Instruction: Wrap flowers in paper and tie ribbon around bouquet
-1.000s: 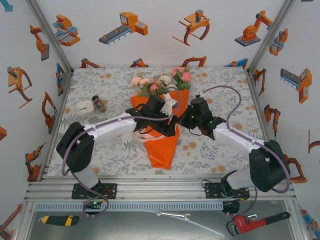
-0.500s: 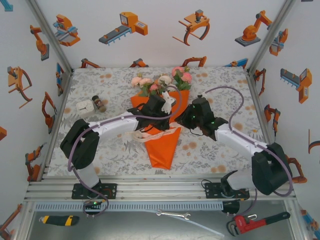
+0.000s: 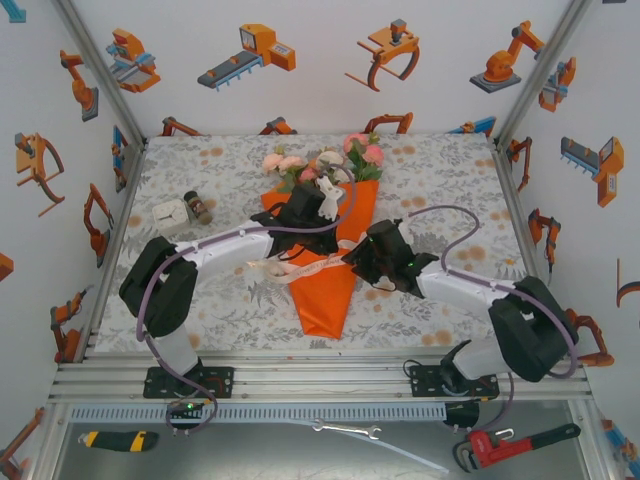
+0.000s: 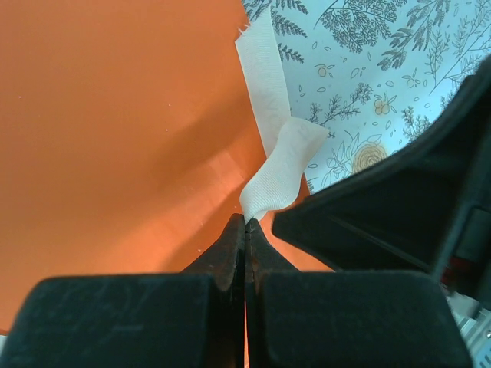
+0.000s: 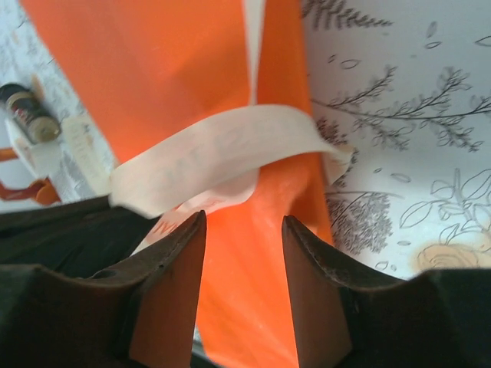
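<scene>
The bouquet lies on the table as an orange paper (image 3: 325, 295) cone, its tip toward me. Pink and cream flowers (image 3: 325, 163) top it at the far end. The cream ribbon (image 3: 300, 268) crosses the cone's waist. My left gripper (image 3: 328, 238) hovers over the cone's upper part. In the left wrist view it (image 4: 245, 222) is shut on a fold of the ribbon (image 4: 280, 165), over the paper (image 4: 115, 138). My right gripper (image 3: 352, 258) is at the cone's right edge. In the right wrist view it (image 5: 244, 218) stands open above the paper (image 5: 238, 291), just short of the ribbon (image 5: 222, 149).
A white box (image 3: 170, 213) and a small dark bottle (image 3: 197, 207) stand at the left of the floral tablecloth (image 3: 440, 170). Below the table's front rail lie a utility knife (image 3: 118, 440), a spanner (image 3: 345, 430) and a red pipe wrench (image 3: 515, 445).
My left gripper has shut on the ribbon. My right gripper has opened, released it, and moved toward me along the cone's right edge.
</scene>
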`<act>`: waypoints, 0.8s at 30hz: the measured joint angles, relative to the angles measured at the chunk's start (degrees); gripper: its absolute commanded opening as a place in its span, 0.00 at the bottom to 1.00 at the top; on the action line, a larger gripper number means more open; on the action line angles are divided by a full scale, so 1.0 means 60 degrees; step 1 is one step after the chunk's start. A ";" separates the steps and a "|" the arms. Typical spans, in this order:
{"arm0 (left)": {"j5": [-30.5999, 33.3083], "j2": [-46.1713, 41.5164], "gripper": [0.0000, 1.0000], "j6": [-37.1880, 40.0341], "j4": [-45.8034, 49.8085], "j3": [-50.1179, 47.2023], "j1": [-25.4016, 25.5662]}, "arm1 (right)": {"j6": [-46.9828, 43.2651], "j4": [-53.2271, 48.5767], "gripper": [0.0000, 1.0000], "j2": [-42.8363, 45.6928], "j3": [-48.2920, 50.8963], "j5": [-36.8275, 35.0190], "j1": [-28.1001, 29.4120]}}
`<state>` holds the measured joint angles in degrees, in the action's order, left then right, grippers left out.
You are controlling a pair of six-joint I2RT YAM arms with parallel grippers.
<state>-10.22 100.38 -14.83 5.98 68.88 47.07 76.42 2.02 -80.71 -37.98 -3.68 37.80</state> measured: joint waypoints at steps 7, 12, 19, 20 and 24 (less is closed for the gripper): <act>-0.0324 0.0004 0.00 0.0004 -0.0102 0.0000 -0.0109 | 0.0426 0.0113 0.55 -0.0441 -0.0248 -0.0805 0.0000; -0.0521 0.0091 0.00 0.0000 -0.0142 0.0000 -0.0120 | 0.0514 0.0397 0.58 -0.0441 -0.0248 -0.1158 -0.0018; -0.0554 0.0149 0.00 0.0000 -0.0142 0.0000 -0.0120 | 0.0565 0.0568 0.29 -0.0976 -0.0379 -0.1155 -0.0091; -0.0546 0.0149 0.00 0.0000 -0.0142 0.0000 -0.0127 | 0.0586 0.0568 0.23 -0.1038 -0.0382 -0.1140 -0.0091; -0.0433 0.0149 0.00 -0.0029 -0.0138 0.0000 -0.0197 | 0.0499 0.0459 0.00 -0.0973 -0.0379 -0.1118 -0.0091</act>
<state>-12.82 101.27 -15.00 5.15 68.88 45.89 79.42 4.78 -86.54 -40.25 -10.39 37.26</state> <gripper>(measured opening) 0.008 0.076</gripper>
